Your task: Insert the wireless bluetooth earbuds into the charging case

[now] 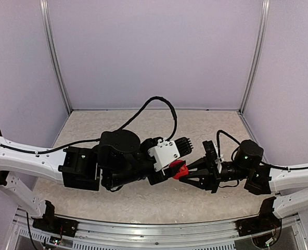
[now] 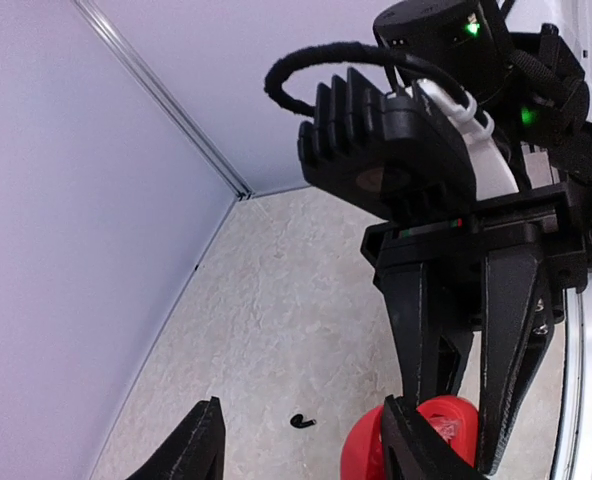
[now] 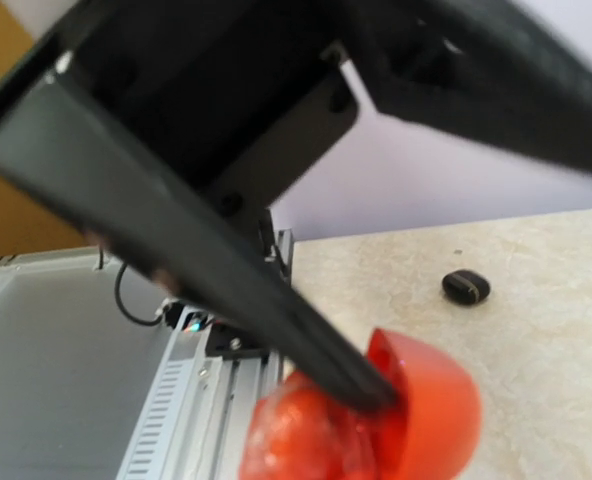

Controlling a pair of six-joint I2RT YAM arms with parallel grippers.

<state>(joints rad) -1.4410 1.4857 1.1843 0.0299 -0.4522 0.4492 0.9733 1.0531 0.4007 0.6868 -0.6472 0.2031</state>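
- Earbuds are mostly out of sight. One black earbud [image 2: 302,421] lies loose on the bench [image 2: 276,300], low in the left wrist frame and apart from the case.
- At the lower right of that frame is the red charging case [image 2: 368,452], which appears open. It is clamped in the right hand [image 2: 464,425], whose fingers are closed on it. It is held up well clear of the bench.
- Just beside the case hangs the left hand [image 2: 301,458], its fingers spread with nothing between them.
- The step in hand looks like opening the case's lid with a left finger.
- Picking up the loose bud well later likely means coming straight down over the bud and straddling it squarely. Closing gently should stop so tiny a piece skidding or flipping.
- The right hand should hold the case steady with its opening turned toward the left hand, since a tilt could spill whatever is inside.
- A small dark oval thing [image 3: 466,286] at the right of the right wrist frame is too blurred to name.
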